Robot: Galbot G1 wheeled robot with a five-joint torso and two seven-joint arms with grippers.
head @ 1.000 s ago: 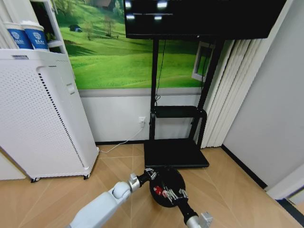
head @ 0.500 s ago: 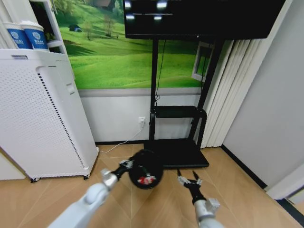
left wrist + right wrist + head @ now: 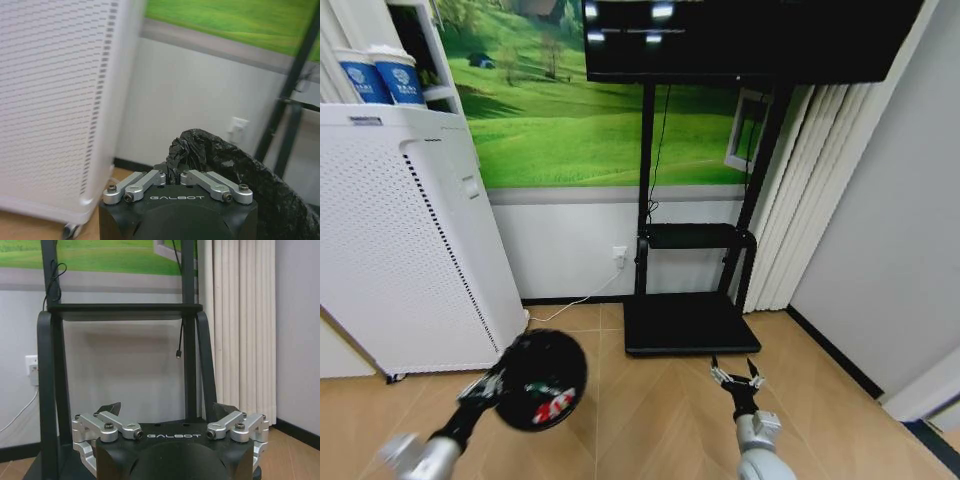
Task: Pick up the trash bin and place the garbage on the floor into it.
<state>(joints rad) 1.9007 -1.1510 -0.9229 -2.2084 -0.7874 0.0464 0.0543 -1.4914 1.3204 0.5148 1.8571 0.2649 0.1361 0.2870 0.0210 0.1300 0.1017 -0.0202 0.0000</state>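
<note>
Clamped the left gripper [image 3: 488, 386] on the rim of the trash bin [image 3: 533, 372], pinching the crinkled black bag along with the edge, as seen up close in the left wrist view [image 3: 172, 175]. Carried the bin just beyond the gripper's fingertips, seemingly lifted off the floor [image 3: 650, 425], mouth turned up toward the head camera. Showed 1 red-and-white piece of garbage [image 3: 552, 403] lying inside, near the lower wall.

Judged best here: keep the squeeze firm, since 1 edge bore the whole load and the bag looked slippery; keep the mouth facing up so nothing tips out; move slowly and level.

Held the right gripper [image 3: 735, 376] low on the other side, well apart from the bin, jaws spread and holding nothing, pointed at the black TV stand [image 3: 690, 322] in front of it.

Stood the white perforated appliance [image 3: 405, 250] close on the outer side of the left gripper, the nearest thing to bump with any swing that way. Left 2 paper cups [image 3: 380, 78] on top of it, well above the gripper and out of the way.
</note>
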